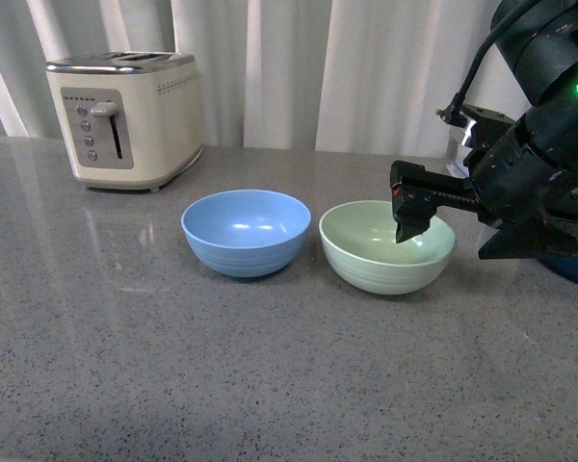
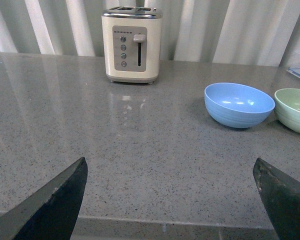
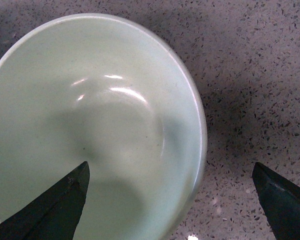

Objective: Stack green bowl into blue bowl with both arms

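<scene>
Between the right gripper's (image 3: 170,170) wide-spread fingers (image 3: 50,210) lies the green bowl's (image 1: 385,252) rim, one finger above the hollow, one outside, nothing held; the blue bowl (image 1: 246,231) stands beyond the inner finger. Judged a reach to grasp, the next move is to lower and close on that rim. The left gripper's (image 2: 170,167) fingers are spread wide and empty, both bowls well ahead.

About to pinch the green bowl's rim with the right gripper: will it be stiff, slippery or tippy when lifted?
The green bowl looks rigid: its thin rim shows a clean round shape. Probably light, judging by that thin wall. Gripped at one side by the right gripper, it may tilt, and its smooth, glinting inside could slip.
</scene>
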Robot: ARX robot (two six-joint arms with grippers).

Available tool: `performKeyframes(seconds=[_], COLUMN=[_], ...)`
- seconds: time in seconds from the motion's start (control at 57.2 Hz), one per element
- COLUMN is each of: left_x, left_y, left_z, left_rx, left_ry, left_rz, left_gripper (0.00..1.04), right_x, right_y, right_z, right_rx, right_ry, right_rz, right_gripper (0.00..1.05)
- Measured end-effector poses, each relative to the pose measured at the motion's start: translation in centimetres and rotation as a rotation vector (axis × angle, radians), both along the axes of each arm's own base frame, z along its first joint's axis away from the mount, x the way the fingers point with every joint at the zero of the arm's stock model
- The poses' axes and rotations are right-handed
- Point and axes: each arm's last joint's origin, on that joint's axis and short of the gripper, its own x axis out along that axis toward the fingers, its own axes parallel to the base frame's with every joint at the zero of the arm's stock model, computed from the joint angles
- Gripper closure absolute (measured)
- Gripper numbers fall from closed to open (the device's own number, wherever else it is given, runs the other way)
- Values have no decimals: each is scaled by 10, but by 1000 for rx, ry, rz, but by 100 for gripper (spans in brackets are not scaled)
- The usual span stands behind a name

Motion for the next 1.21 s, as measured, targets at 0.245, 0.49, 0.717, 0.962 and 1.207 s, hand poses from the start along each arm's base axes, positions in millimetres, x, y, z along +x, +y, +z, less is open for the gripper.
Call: performKeyframes(seconds=[0.245, 0.49, 0.717, 0.962, 1.207], left_x=[0, 0, 0, 0, 0], left_y=[0, 0, 0, 0, 0], left_z=[0, 0, 0, 0, 0], left_rx=[0, 0, 0, 0, 0], left_ry=[0, 0, 0, 0, 0], left_rz=[0, 0, 0, 0, 0], left_gripper=[7, 7, 7, 7, 7], right_x=[16, 19, 19, 18, 23], right_y=[-3, -7, -12, -21, -18], right_z=[-4, -7, -11, -10, 11], right_rx=[4, 19, 28, 26, 33], right_ry=[-9, -10, -9, -14, -49], right_rz=[14, 23, 19, 17, 46], right_gripper=[25, 60, 99, 104, 104])
